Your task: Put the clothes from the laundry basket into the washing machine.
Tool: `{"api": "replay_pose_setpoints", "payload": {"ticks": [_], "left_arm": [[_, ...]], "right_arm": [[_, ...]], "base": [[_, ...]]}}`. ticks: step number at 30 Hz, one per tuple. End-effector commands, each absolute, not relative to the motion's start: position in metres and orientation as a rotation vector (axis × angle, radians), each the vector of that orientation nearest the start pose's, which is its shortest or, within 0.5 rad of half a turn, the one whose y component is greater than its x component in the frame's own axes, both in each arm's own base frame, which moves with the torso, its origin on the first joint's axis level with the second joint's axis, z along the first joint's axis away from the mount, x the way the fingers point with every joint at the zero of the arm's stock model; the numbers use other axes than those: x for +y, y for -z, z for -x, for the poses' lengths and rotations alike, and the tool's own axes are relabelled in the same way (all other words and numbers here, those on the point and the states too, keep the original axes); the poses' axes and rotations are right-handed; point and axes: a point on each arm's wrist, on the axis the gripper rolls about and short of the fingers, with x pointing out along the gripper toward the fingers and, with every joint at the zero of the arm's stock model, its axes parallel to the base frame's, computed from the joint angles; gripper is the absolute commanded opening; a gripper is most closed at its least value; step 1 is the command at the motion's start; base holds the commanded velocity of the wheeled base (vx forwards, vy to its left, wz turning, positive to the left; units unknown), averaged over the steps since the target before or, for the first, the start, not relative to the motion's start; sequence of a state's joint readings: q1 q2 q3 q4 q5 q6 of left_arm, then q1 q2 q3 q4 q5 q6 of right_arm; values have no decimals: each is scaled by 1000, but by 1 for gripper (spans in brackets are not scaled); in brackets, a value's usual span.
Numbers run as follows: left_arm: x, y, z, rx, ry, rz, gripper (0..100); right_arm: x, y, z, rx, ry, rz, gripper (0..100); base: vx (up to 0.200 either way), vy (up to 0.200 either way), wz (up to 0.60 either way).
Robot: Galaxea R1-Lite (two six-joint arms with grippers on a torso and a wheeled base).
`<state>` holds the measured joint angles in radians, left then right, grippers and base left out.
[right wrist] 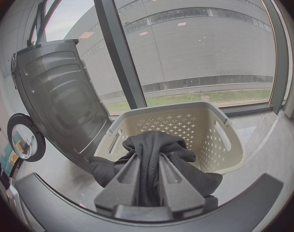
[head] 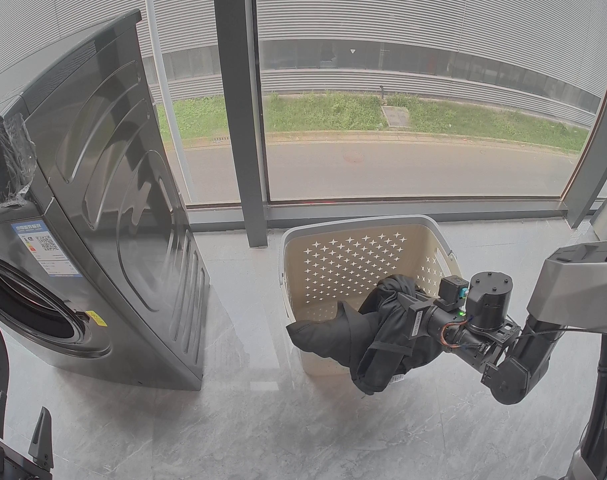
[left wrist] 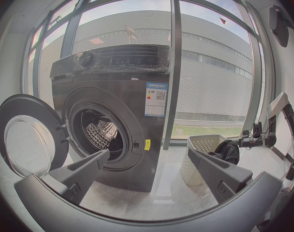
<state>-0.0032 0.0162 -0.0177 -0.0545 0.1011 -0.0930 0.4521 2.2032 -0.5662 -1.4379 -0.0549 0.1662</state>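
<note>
We see the grey washing machine (head: 117, 201) on the robot's left by the window, its round door (left wrist: 27, 136) swung wide so the drum shows. The cream laundry basket (head: 357, 255) sits on the floor near the glass, apart from the machine. A black garment (head: 370, 341) is lifted partly out of it and hangs over the basket's near rim, one loose end pointing toward the machine. Our right arm is low on the right, forearm nearly level and aimed at the basket. The right gripper (right wrist: 148, 158) is clamped on that garment, cloth bunched between its two fingers. Our left gripper (left wrist: 147, 151) is held low, facing the machine's opening, fingers spread wide apart.
</note>
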Motion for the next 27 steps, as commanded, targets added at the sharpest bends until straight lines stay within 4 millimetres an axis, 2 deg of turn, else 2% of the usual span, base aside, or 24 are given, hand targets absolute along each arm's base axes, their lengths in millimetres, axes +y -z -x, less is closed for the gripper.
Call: {"api": "replay_pose_setpoints", "payload": {"ticks": [1, 3, 4, 11, 19, 27], "left_arm": [[2, -82, 23, -63, -95, 97, 100], [2, -82, 23, -63, -95, 97, 100], [2, -82, 23, -63, -95, 97, 100], [2, -82, 23, -63, -95, 97, 100], [2, -82, 23, -63, -95, 97, 100], [2, -82, 23, -63, -95, 95, 100]], "right_arm": [[153, -10, -316, 292, -375, -96, 0], [153, -7, -317, 299, -371, -93, 0], [154, -7, -318, 296, -372, -93, 100], [150, -5, -321, 303, -336, -90, 100], [154, 14, -320, 343, -344, -67, 100], [150, 18, -318, 363, -333, -61, 100]], "base": [[0, 0, 0], [0, 0, 0], [0, 0, 0], [0, 0, 0], [0, 0, 0], [0, 0, 0]]}}
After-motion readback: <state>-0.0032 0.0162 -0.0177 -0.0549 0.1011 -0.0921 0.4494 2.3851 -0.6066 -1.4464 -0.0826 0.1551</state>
